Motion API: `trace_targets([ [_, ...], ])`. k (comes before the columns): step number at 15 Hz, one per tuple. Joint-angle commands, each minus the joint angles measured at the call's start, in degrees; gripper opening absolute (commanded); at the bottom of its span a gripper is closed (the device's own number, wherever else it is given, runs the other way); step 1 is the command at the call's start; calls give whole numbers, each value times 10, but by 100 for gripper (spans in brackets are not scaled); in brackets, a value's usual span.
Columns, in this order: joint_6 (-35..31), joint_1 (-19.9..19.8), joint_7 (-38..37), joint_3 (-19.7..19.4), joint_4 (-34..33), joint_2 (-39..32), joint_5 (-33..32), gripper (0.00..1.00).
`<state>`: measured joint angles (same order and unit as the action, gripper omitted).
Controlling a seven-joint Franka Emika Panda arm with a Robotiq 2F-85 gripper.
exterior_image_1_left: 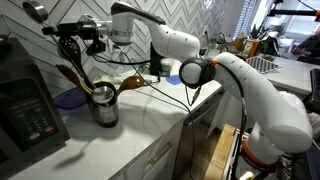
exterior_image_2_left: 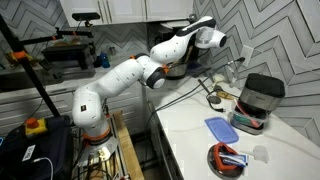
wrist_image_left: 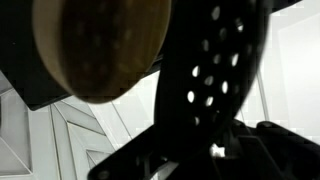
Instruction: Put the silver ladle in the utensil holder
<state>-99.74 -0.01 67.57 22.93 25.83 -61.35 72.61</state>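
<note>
- White counter (exterior_image_1_left: 135,130) runs below a grey herringbone tile wall (exterior_image_1_left: 190,15). In an exterior view its front edge drops to drawer fronts on the near side.
- At the counter's far left end a black appliance (exterior_image_1_left: 25,110) takes up the space, close beside the utensil holder (exterior_image_1_left: 104,106), so room on that side is tight.
- The utensil holder stands upright on the counter, set back from the front edge. A blue flat piece (exterior_image_1_left: 66,98) lies just behind it, toward the wall.
- Wooden spoons (exterior_image_1_left: 128,86) lean out over the holder's rim to both sides, and a black slotted spoon (wrist_image_left: 215,70) stands among them, crowding the mouth.
- The pincer (exterior_image_1_left: 66,40) hangs above the holder, a little toward the appliance. Its fingers are closed on what looks like the slim handle of the silver ladle (exterior_image_1_left: 36,12).
- The silver ladle is in the air, clear of the counter and not in the holder. Its round bowl is the highest part, near the tile wall at the top left corner, and the handle slants down to the pincer.
- The wrist view is almost filled by a wooden spoon's bowl and the slotted spoon, both very near. The ladle cannot be made out there.
- Black cables (exterior_image_1_left: 165,88) trail across the counter between the holder and the arm (exterior_image_1_left: 250,95).
- Bare counter lies in front of the holder, out to the front edge.
</note>
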Motion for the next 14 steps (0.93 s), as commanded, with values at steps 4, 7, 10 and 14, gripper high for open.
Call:
trace_targets([
  [4, 1, 0, 0, -3, 0, 0, 4, 16],
  [7, 1, 0, 0, -3, 0, 0, 4, 16],
  [10, -10, 2, 4, -12, 0, -1, -3, 4],
  [14, 5, 2, -7, -11, 0, -6, -3, 4],
])
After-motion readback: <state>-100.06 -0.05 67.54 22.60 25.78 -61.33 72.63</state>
